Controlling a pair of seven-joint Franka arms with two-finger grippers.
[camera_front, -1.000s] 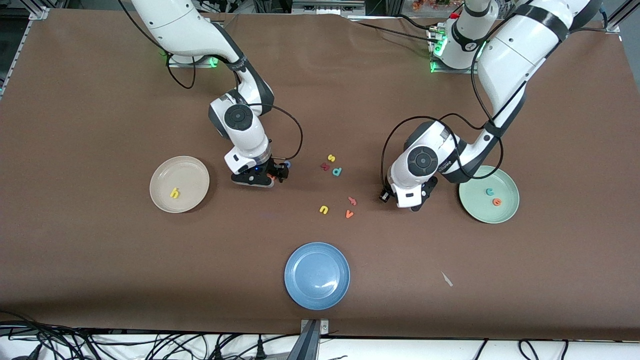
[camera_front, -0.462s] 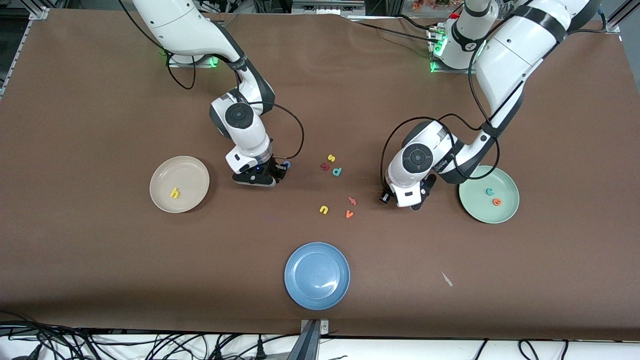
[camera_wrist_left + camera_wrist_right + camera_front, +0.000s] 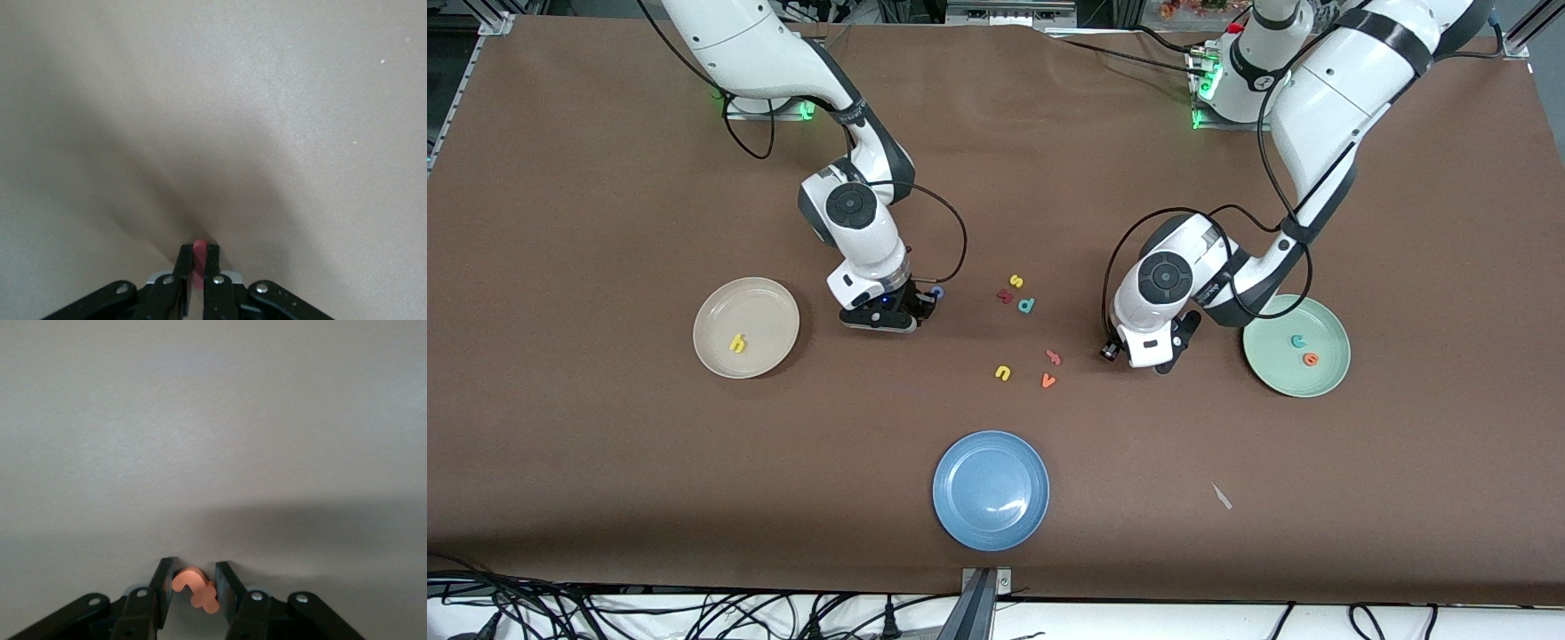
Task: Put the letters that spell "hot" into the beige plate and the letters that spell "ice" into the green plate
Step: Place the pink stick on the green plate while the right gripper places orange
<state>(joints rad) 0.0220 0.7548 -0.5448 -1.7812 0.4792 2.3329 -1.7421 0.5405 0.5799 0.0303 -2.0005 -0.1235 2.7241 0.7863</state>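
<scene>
My right gripper [image 3: 921,308] is down at the table beside the beige plate [image 3: 769,307]. It is shut on the orange t [image 3: 193,584], which sits between its fingers [image 3: 162,573]. The blue o [image 3: 936,292] lies just beside that gripper. The yellow h [image 3: 737,343] lies in the beige plate. My left gripper [image 3: 1163,364] is down at the table beside the green plate [image 3: 1272,372], shut on the dark red i [image 3: 199,245]. The teal c [image 3: 1298,340] and orange e [image 3: 1310,359] lie in the green plate.
Loose letters lie between the two grippers: a yellow s [image 3: 1016,281], a dark red letter [image 3: 1006,296], a teal p [image 3: 1027,305], a reddish letter [image 3: 1053,357], an orange v [image 3: 1048,381] and a yellow u [image 3: 1003,372]. A blue plate [image 3: 991,524] sits nearer the front camera.
Both grippers have closed: the right one on the orange t, the left one on the dark red i. The left wrist has shifted slightly toward the middle of the table.
</scene>
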